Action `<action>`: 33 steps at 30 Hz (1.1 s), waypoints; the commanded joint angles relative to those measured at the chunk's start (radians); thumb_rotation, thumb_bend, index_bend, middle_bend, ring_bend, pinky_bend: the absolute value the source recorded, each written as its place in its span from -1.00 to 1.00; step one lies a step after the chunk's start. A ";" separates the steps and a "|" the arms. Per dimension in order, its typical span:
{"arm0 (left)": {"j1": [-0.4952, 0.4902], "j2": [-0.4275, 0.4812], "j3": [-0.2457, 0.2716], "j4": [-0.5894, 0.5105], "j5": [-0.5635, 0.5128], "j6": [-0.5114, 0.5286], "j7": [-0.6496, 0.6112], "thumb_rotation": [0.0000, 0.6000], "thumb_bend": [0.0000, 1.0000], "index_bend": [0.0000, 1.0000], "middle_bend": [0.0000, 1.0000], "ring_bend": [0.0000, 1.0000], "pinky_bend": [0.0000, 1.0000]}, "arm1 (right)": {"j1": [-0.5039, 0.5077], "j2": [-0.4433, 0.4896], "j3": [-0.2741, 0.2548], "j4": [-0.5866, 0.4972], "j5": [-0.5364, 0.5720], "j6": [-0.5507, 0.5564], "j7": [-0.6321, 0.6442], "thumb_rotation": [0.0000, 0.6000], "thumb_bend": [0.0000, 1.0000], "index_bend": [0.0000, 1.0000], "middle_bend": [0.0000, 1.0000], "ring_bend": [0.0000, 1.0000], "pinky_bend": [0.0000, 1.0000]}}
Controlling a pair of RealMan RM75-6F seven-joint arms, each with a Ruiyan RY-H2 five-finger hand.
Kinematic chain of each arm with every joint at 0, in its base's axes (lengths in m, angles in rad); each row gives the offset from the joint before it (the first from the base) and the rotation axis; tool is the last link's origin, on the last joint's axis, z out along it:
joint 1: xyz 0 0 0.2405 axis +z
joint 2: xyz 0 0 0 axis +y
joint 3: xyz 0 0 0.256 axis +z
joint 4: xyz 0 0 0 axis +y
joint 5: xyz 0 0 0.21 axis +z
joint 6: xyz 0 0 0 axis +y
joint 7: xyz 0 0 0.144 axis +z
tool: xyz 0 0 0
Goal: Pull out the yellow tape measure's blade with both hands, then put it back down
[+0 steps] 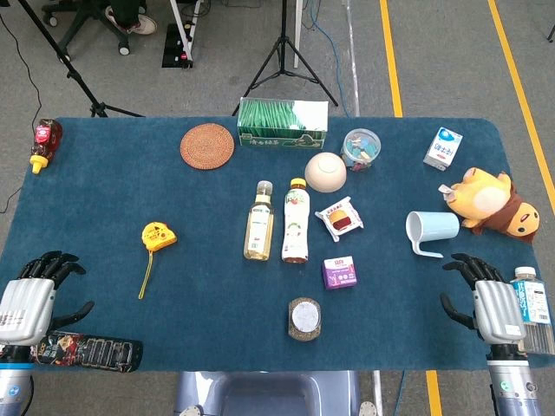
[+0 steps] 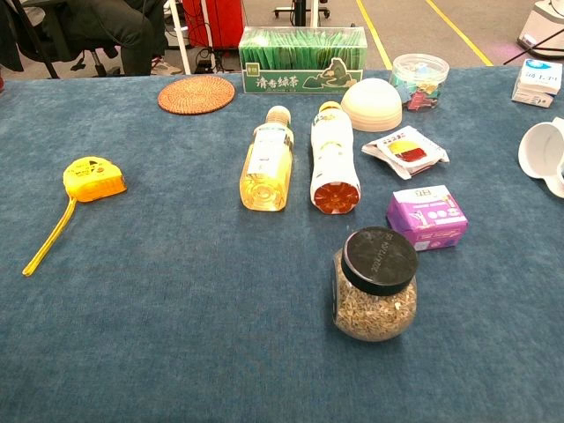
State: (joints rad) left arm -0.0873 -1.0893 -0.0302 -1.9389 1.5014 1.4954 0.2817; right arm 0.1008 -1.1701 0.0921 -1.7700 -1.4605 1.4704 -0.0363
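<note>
The yellow tape measure [image 1: 159, 236] lies on the blue table at the left, with its yellow wrist strap lying toward the front edge. The chest view shows the same tape measure [image 2: 93, 180] and its strap [image 2: 50, 235] at the far left. My left hand [image 1: 36, 295] hovers at the front left corner, fingers spread and empty, well apart from the tape. At the front right corner my right hand [image 1: 481, 295] is likewise open and empty. Neither hand appears in the chest view.
Mid-table lie two bottles [image 1: 259, 220] [image 1: 296, 221], a snack pack [image 1: 339, 217], a purple box [image 1: 339, 272] and a lidded jar [image 1: 304, 318]. A snack packet [image 1: 87, 352] lies by my left hand; a water bottle [image 1: 531, 308] lies beside my right. A cup [image 1: 430, 230], plush toy [image 1: 491, 203] sit right.
</note>
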 commanded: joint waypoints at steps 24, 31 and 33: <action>-0.068 0.051 -0.050 0.019 -0.110 -0.108 -0.015 1.00 -0.71 -0.24 -0.42 -0.65 -0.48 | -0.001 -0.002 0.008 -0.006 0.007 0.007 -0.007 1.00 -0.27 -0.43 -0.56 -0.59 -0.54; -0.133 0.067 -0.082 0.033 -0.208 -0.208 0.014 1.00 -0.71 -0.24 -0.42 -0.65 -0.48 | 0.002 -0.001 0.011 -0.009 0.013 0.001 -0.013 1.00 -0.28 -0.43 -0.56 -0.59 -0.54; -0.155 0.066 -0.090 0.037 -0.245 -0.242 0.030 1.00 -0.71 -0.24 -0.42 -0.65 -0.48 | 0.002 -0.001 0.011 -0.009 0.012 0.001 -0.014 1.00 -0.28 -0.43 -0.56 -0.59 -0.54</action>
State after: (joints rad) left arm -0.2178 -1.0261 -0.1087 -1.9080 1.2888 1.2853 0.2939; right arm 0.1030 -1.1706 0.1028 -1.7788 -1.4483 1.4712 -0.0499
